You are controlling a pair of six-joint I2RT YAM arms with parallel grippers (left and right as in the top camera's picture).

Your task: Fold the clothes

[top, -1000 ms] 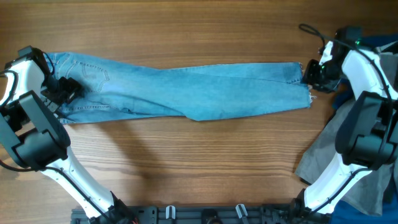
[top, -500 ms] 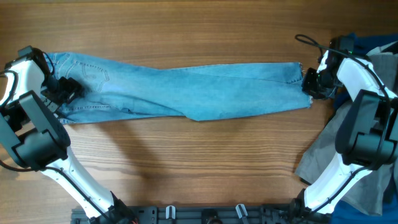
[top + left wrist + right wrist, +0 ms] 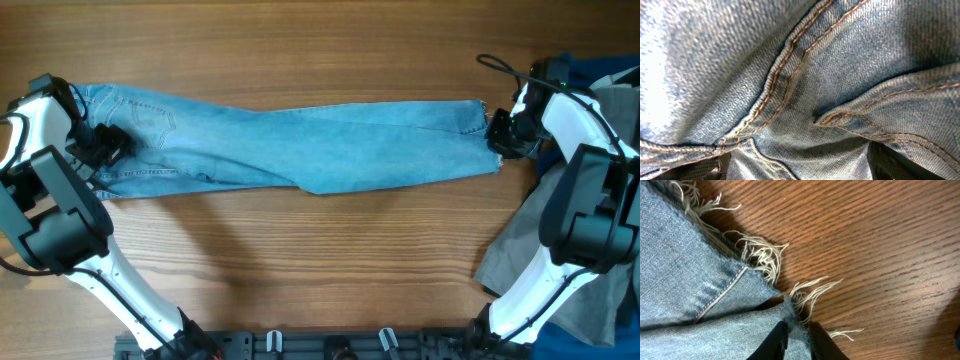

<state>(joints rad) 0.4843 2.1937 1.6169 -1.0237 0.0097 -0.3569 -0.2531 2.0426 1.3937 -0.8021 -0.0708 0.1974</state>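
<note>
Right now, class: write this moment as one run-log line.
task: fold clothes | jeans: laid out, folded lengthwise | left gripper: open, at waist end | right gripper: pinching frayed hem

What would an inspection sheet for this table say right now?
Surface: wooden table, woodgrain top.
Job's things: jeans stretched out across the table; grey garment and dark blue garment heaped at the right edge.
Clutter: nothing seen.
Grippers: left gripper open, pressed onto the jeans' waist end; right gripper pinching the frayed hem.
Cables: black cable looping near the right gripper.
Surroundings: dark rail along the near edge.
</note>
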